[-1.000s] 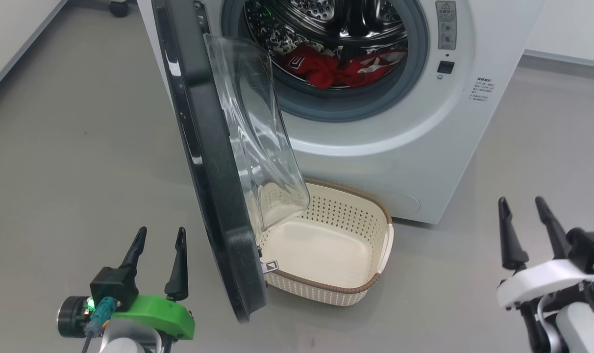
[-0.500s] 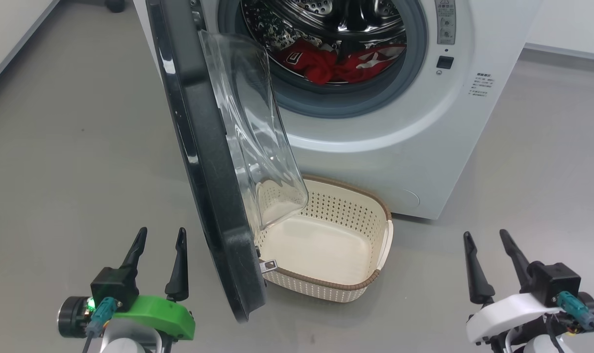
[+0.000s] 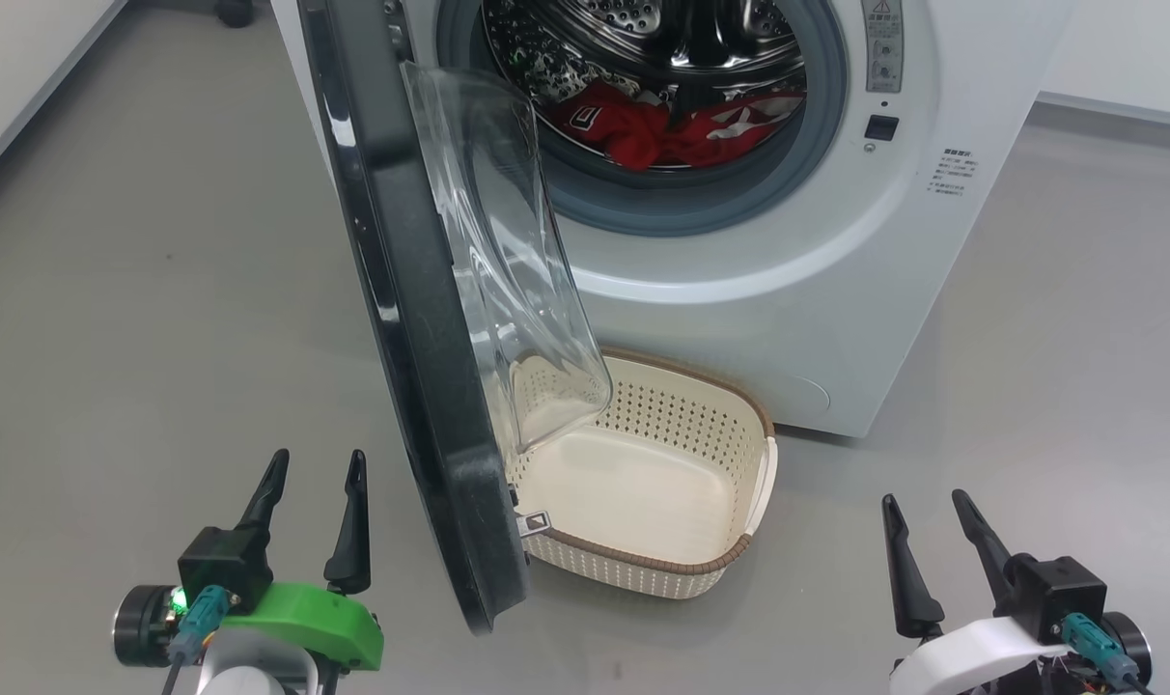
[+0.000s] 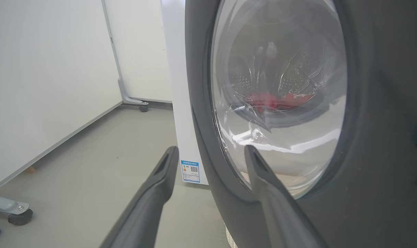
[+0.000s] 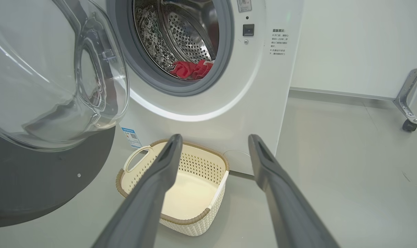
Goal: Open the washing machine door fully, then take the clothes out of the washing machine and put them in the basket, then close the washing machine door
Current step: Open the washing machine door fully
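Nearest, the left gripper (image 3: 319, 456) hangs in front of the washing machine (image 3: 817, 290), off its left side, with its fingers spread wide and holding nothing. The right gripper (image 3: 923, 498) hangs in front of the machine's right corner, also spread wide and empty. Between them the washing machine door (image 3: 421, 367) stands swung out from the machine's left side, roughly square to its front, with its glass bowl facing right. The basket (image 3: 643, 568) sits empty on the floor just before the machine's base, partly behind the door. Farthest, the clothes (image 3: 643, 135) lie low in the drum (image 3: 643, 29) inside the machine.
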Robot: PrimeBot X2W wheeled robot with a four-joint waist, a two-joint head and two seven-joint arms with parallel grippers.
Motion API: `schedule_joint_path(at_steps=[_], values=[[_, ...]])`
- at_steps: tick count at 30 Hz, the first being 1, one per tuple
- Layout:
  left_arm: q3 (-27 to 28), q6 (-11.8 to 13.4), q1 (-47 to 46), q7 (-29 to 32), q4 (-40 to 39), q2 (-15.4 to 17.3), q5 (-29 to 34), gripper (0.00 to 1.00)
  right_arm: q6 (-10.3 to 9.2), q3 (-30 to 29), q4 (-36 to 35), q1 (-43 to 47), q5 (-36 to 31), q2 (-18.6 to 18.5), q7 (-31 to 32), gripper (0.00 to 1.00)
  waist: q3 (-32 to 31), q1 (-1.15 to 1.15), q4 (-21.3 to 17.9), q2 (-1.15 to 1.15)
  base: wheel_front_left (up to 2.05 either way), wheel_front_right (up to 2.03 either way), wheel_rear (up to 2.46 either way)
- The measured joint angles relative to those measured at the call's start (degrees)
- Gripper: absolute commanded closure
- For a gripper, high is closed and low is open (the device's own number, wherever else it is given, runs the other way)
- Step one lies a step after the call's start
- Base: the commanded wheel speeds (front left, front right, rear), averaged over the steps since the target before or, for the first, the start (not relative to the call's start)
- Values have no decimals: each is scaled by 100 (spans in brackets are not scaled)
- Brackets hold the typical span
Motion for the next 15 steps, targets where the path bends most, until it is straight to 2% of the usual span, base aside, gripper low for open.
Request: schedule_joint_path(at_steps=[15], values=[[-1, -2, 0, 0, 11, 0, 0, 0, 0, -163, -44, 125, -230, 182, 0, 0, -28, 0, 8, 0, 0, 0, 0]])
